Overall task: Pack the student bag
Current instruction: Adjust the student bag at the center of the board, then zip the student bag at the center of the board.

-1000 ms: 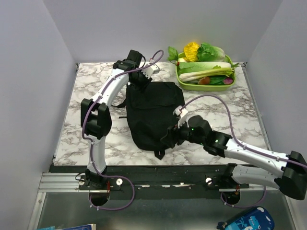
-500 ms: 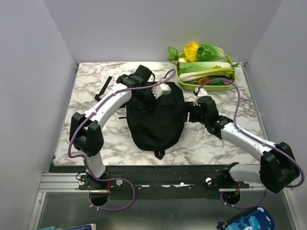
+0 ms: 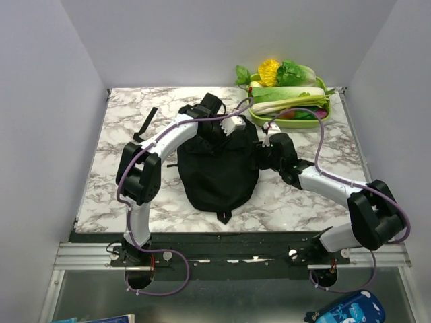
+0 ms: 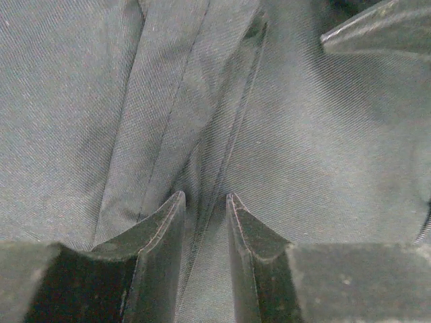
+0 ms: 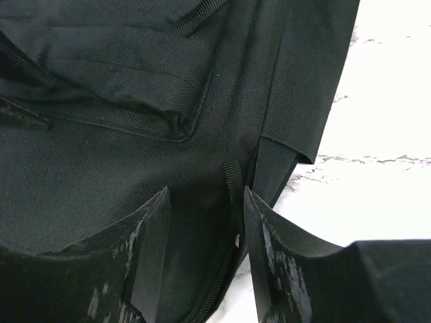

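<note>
The student bag [image 3: 219, 168], a soft black backpack, lies flat in the middle of the marble table. My left gripper [image 3: 219, 138] presses down on its far upper part. In the left wrist view the left gripper [image 4: 205, 198] is partly open astride a raised fold of the bag's fabric [image 4: 323, 134]. My right gripper [image 3: 259, 156] is at the bag's right edge. In the right wrist view the right gripper [image 5: 205, 195] stands open, jaws astride a short webbing tab [image 5: 232, 178] and the zipper line of the bag [image 5: 101, 134], without pinching them.
A green tray [image 3: 269, 122] of leafy vegetables stands at the back right, close behind my right wrist. A short black strap piece [image 3: 144, 123] lies on the table at the back left. A blue patterned item [image 3: 347, 311] lies below the table's front edge.
My left gripper has come forward from the bag's far edge onto its upper panel. My right arm has swung from the bag's near right corner to its right edge, and its jaws have narrowed.
</note>
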Controlling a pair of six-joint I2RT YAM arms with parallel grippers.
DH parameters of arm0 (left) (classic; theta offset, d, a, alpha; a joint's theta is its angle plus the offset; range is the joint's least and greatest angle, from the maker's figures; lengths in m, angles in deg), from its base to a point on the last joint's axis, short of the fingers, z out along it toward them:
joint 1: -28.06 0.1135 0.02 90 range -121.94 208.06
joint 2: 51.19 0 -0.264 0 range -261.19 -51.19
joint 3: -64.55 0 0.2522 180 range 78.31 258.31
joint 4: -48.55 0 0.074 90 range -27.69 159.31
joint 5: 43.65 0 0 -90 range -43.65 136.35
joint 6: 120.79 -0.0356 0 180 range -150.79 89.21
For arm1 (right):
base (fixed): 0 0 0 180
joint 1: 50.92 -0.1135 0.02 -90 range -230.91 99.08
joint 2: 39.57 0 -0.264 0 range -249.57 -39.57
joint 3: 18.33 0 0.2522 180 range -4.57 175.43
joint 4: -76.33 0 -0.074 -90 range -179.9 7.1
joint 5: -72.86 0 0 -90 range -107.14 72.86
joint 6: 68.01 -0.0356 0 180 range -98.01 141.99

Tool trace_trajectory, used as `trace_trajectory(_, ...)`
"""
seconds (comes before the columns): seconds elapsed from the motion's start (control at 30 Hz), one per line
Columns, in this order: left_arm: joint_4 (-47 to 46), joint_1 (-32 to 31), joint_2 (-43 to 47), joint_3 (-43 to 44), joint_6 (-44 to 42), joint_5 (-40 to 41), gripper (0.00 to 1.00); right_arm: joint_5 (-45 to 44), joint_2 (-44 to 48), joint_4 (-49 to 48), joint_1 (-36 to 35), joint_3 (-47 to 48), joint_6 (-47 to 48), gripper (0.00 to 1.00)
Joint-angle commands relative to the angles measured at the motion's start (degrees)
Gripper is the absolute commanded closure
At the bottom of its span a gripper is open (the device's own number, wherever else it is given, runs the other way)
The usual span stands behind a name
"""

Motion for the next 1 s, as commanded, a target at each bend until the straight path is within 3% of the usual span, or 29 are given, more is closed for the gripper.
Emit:
trace_trajectory(0.0,-2.62,-0.17,-0.46,-4.33,-0.35,5.91,0.62,2.34,-2.04,-2.13,0.05,1.67,1.41,0.49)
trace_trajectory(0.37,-2.18,0.62,-1.78,-3.29,0.89,6.36,0.65,-2.57,0.77,-2.84,0.14,0.43,2.38,0.95)
trace_trajectory(0.43,-1.92,0.62,-1.95,-3.11,0.98,6.18,0.65,-3.98,0.77,-2.05,0.14,0.69,2.81,0.99)
trace_trajectory(0.77,-1.04,0.53,-0.63,-1.97,2.03,3.73,0.66,-6.71,9.2,-6.88,0.14,-5.19,1.68,0.99)
trace_trajectory(0.97,2.99,-0.7,-2.03,10.93,2.3,-2.43,0.65,-4.96,11.75,-6.35,0.14,-7.56,-0.43,0.99)
